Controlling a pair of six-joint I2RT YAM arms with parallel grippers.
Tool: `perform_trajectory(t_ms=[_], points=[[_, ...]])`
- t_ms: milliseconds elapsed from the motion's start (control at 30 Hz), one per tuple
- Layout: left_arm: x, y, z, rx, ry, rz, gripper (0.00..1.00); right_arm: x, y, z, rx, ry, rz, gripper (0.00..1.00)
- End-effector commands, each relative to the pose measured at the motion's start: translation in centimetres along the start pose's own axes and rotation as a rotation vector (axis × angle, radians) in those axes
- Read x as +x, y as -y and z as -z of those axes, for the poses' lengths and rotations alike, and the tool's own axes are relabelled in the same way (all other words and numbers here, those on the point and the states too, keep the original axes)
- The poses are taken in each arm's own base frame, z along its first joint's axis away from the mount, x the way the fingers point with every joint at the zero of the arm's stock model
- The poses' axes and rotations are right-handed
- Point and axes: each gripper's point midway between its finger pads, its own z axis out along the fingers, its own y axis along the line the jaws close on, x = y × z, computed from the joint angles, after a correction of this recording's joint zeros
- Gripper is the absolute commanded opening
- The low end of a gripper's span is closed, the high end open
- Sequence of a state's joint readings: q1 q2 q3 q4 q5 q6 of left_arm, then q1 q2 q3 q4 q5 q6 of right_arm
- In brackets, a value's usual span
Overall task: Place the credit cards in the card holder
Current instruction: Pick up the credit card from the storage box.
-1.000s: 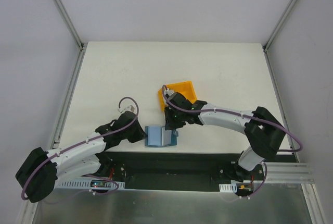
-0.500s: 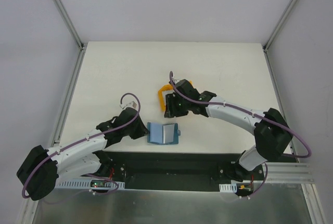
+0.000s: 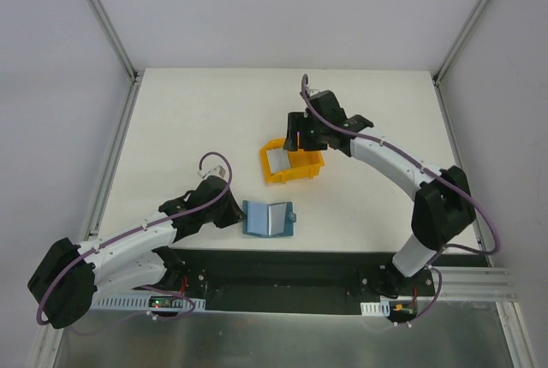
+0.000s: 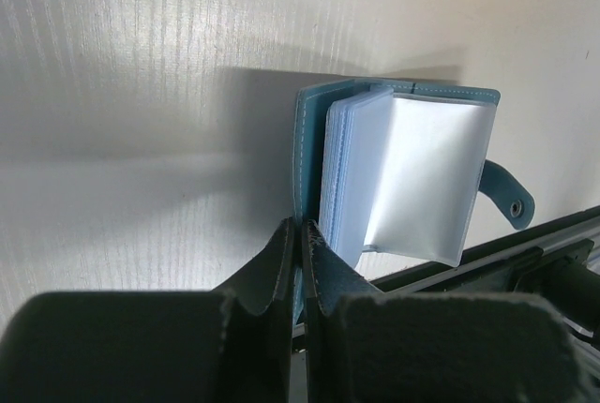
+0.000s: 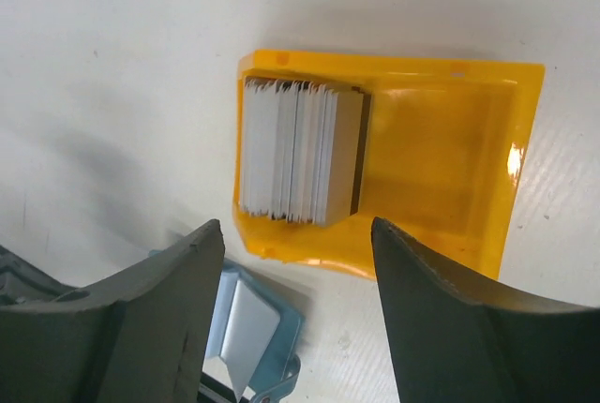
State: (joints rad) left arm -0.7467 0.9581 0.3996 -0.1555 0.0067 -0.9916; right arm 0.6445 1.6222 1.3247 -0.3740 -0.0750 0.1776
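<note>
Seen from above, a pale table (image 3: 171,128) with two robot arms reaching in from its near edge.

On the left, the left gripper (image 4: 300,239) is closed tight, pinching the left cover edge of the card holder (image 3: 264,219). The card holder lies open, its clear sleeves (image 4: 422,178) fanned up and its snap tab (image 4: 511,199) sticking out to the right. It sits close to the table's near edge, just beside the black rail there, so there is little spare room on that side.

Further back and to the right, apart from the card holder, is a yellow bin (image 5: 441,150). The cards (image 5: 295,150) stand on edge in a tight stack at the bin's left end, the end nearer the card holder. The rest of the bin is bare.

On the right, the right gripper (image 5: 295,230) hangs over the bin with its jaws wide apart and nothing in them. The right arm is plainly the nearer one to the cards. From its wrist camera the stack lies straight ahead between the two fingers, with the card faces running away from the camera and the thickness of the stack spanning across the jaw gap. Closing there would likely squeeze many cards at once. The bin's left wall hugs the stack, while its empty right part gives a finger room to come down.
</note>
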Motion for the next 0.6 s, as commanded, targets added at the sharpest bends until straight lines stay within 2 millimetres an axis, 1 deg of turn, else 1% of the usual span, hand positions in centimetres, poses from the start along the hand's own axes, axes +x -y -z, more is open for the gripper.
perform_trajectory(t_ms=[0, 100, 200, 367, 567], points=[[-0.7, 1.1, 0.5, 0.028, 0.023, -0.023, 0.0, -0.2, 0.5, -1.9, -0.016, -0.071, 0.021, 0.68], [-0.8, 1.2, 0.6, 0.035, 0.027, -0.023, 0.0, -0.1, 0.9, -3.0, -0.012, -0.095, 0.014, 0.7], [-0.8, 1.2, 0.7, 0.037, 0.029, -0.027, 0.0, 0.2, 0.8, -3.9, -0.027, -0.109, 0.011, 0.72], [-0.8, 1.2, 0.9, 0.048, 0.034, -0.033, 0.0, 0.5, 0.7, -4.9, -0.048, -0.128, 0.004, 0.74], [-1.0, 1.2, 1.0, 0.055, 0.053, -0.036, 0.0, 0.4, 0.9, -5.7, -0.045, -0.136, -0.002, 0.74]])
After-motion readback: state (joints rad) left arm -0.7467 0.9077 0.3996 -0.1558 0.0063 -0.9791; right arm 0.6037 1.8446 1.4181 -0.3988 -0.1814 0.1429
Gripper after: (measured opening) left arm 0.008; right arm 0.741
